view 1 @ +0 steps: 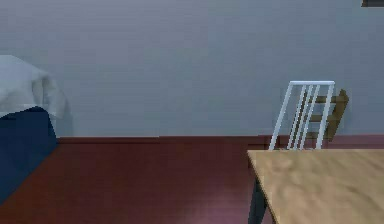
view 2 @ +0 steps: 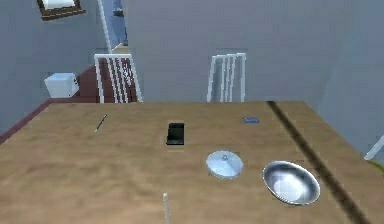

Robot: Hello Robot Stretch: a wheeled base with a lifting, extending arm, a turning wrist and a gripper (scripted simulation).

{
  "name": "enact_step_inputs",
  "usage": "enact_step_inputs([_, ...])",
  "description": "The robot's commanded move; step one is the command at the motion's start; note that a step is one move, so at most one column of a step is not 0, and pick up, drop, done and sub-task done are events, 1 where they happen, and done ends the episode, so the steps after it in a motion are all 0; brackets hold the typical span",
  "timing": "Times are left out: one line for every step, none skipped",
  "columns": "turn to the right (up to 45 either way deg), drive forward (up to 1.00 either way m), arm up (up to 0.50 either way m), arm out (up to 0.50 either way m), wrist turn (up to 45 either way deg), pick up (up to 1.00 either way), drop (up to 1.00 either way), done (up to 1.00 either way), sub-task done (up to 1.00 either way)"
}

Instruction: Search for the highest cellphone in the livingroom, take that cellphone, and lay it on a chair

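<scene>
Two chairs [view 2: 227, 77] stood at table's [view 2: 60, 150] 12 o'clock; lid [view 2: 225, 163], bowl [view 2: 291, 182] at phone's [view 2: 176, 133] 5; blue obj [view 2: 251, 121] unclear; gripper state: couldn't tell.

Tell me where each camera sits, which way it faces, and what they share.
Forward view: on the robot, facing ahead and slightly down at a wall, red floor, the wooden table's corner and a white chair; no robot body.
Arm side view: on the robot's body, facing sideways across the tabletop at a dark cellphone, a metal bowl and two white chairs; no robot body.
Shared: the wooden table, probably one white chair.
</scene>
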Motion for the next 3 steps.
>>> enact_step_inputs([0.0, 0.0, 0.36, 0.0, 0.0, 0.0, 0.0, 0.0, 0.0])
enact_step_inputs([0.0, 0.0, 0.0, 0.5, 0.0, 0.0, 0.0, 0.0, 0.0])
enact_step_inputs([0.0, 0.0, 0.0, 0.0, 45.0, 0.0, 0.0, 0.0, 0.0])
